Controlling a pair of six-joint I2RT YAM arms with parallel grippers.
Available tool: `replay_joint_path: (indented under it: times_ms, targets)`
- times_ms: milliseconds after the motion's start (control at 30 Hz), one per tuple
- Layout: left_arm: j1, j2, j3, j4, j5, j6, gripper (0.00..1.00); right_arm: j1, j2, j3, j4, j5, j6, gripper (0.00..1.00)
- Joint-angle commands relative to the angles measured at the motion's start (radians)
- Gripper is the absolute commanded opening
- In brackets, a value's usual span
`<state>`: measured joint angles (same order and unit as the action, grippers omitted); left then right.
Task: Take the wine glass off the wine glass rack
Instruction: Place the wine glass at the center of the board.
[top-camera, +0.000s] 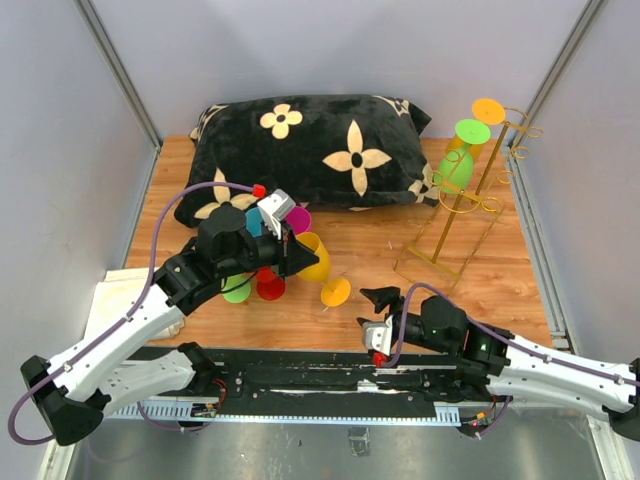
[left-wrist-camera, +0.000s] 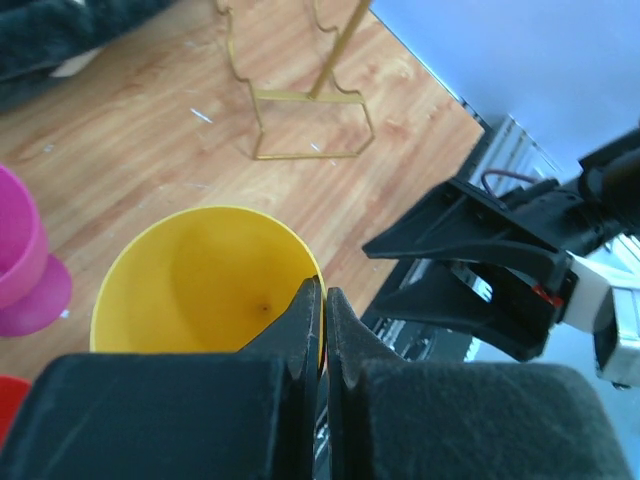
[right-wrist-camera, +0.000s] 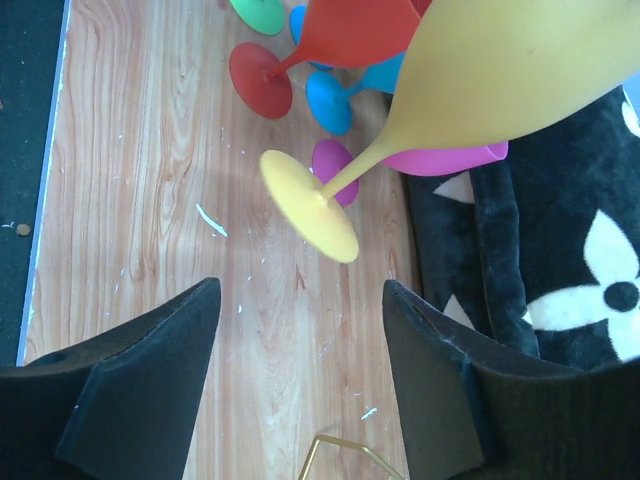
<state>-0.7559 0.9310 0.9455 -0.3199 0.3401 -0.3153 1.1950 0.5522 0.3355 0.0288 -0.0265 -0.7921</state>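
My left gripper (top-camera: 300, 256) is shut on the rim of a yellow wine glass (top-camera: 316, 262), which is tilted with its foot (top-camera: 335, 292) low over the wood. In the left wrist view the jaws (left-wrist-camera: 323, 292) pinch the yellow rim (left-wrist-camera: 200, 285). The gold wire rack (top-camera: 462, 215) stands at the right, with a green glass (top-camera: 456, 166) and an orange glass (top-camera: 487, 111) hanging on it. My right gripper (top-camera: 380, 298) is open and empty, between the yellow glass and the rack base. The right wrist view shows its gripper (right-wrist-camera: 300, 295) below the yellow foot (right-wrist-camera: 310, 205).
Red (top-camera: 270, 286), green (top-camera: 237, 291), blue (top-camera: 255, 222) and magenta (top-camera: 299, 219) glasses cluster under my left gripper. A black flowered pillow (top-camera: 310, 150) lies along the back. The rack's base shows in the left wrist view (left-wrist-camera: 310, 125) and the right wrist view (right-wrist-camera: 340, 458).
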Motion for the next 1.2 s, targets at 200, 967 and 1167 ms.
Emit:
replay_joint_path:
  times_ms: [200,967,1167]
  targets:
    - [-0.050,0.092,0.026,-0.036,-0.302,-0.009,0.00,0.003,-0.160,-0.014,0.096,-0.064,0.082,0.70]
    - [-0.169,0.295,-0.014,0.033,-0.647,0.038,0.01,0.003,-0.257,-0.021,0.166,-0.232,0.130,0.79]
    - [-0.169,0.319,-0.019,0.014,-0.676,0.053,0.00,0.003,-0.252,-0.024,0.171,-0.213,0.127,0.80]
